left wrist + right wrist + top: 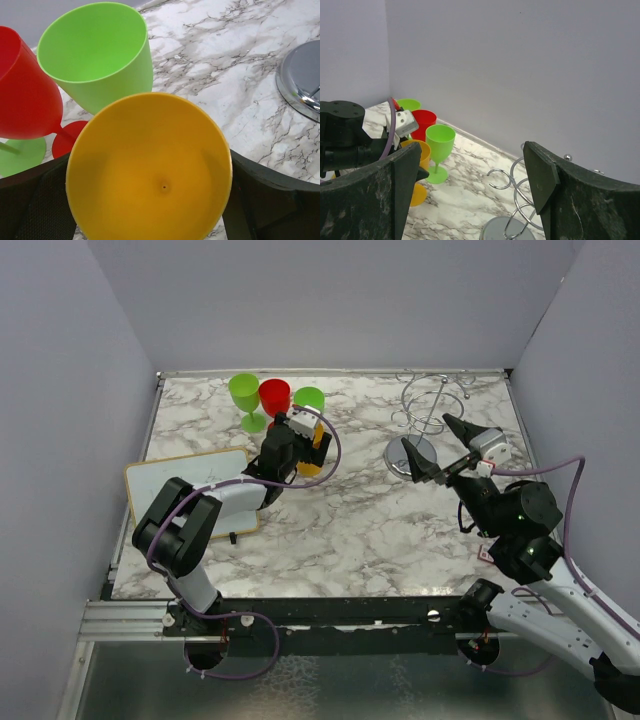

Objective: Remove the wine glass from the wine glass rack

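A yellow wine glass (150, 170) stands upright on its foot on the marble table (350, 530), as the right wrist view shows (419, 152). My left gripper (150, 200) straddles its bowl with the jaws wide, and a sliver of table shows between the bowl and each finger (260, 195), so it is open. The wine glass rack (428, 400) stands at the back right, and no glass hangs on its looping arms (520, 190). My right gripper (428, 432) hovers open just in front of the rack, over its round base (410, 458), holding nothing.
Two green glasses (243, 392) (309, 398) and a red one (274, 395) stand close behind the yellow glass. A white board with a wooden frame (190, 485) lies at the left. Grey walls close in the table on three sides.
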Robot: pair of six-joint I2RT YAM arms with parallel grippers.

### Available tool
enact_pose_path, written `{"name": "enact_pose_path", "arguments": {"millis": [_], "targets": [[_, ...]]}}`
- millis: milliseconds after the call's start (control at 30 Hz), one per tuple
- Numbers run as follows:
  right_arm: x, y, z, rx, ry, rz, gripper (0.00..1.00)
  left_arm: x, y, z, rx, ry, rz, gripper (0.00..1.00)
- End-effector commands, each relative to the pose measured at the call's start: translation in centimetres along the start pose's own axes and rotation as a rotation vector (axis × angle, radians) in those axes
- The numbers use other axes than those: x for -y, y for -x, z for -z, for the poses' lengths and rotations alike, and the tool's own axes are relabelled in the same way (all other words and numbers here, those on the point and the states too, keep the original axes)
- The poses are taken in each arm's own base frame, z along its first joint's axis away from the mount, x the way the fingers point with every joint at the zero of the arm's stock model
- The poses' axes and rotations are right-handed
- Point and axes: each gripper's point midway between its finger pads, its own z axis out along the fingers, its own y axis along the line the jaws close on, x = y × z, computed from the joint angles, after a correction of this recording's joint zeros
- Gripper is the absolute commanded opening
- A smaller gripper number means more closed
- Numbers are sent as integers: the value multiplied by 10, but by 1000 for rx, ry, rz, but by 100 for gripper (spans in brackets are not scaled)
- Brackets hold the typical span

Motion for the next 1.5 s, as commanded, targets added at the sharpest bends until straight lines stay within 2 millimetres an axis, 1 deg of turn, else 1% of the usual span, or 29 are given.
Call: {"name": "enact_pose_path", "arguments": {"millis": [0, 167, 300, 433, 533, 667, 733, 800, 900, 967, 1000, 1067, 1133, 1200, 1267, 1333, 1467], "targets": [[2, -2, 4, -8, -11, 0, 84, -8, 5, 1, 8, 42, 11, 99], [3, -1, 2, -18, -21, -26, 85, -10, 5, 14, -18, 48, 36, 99], [7, -4, -1, -43, -57, -56, 88, -16, 19, 29, 13, 81, 72, 99], [14, -6, -6, -82, -108, -90, 92, -19, 31, 47, 30, 78, 138, 99], [16, -7, -7, -99, -127, -112, 93, -17, 35, 62, 41, 53, 175, 99], [18, -1, -5, -82, -134, -138, 93, -11, 47, 77, 42, 7, 192, 99], [18, 2, -3, -81, -126, -147, 93, -13, 54, 85, 44, 11, 202, 99], [18, 5, -2, -88, -122, -149, 94, -18, 61, 96, 37, 39, 216, 99], [24, 3, -1, -126, -149, -141, 94, -30, 81, 115, 28, 87, 246, 99], [30, 1, 1, -161, -185, -134, 94, -41, 102, 130, 45, 127, 268, 99], [34, 0, 2, -173, -205, -131, 94, -46, 114, 139, 63, 144, 280, 99], [46, 0, 5, -186, -277, -141, 94, -56, 145, 160, 131, 170, 299, 99], [56, -1, 8, -205, -342, -152, 94, -61, 177, 180, 214, 177, 302, 99], [61, 0, 10, -222, -375, -171, 94, -65, 208, 201, 303, 176, 303, 99], [63, 2, 11, -242, -386, -187, 94, -68, 232, 221, 381, 175, 307, 99], [64, 7, 13, -248, -386, -201, 94, -71, 249, 239, 439, 180, 309, 99], [66, 21, 17, -218, -371, -221, 94, -76, 267, 267, 520, 196, 321, 99]]}}
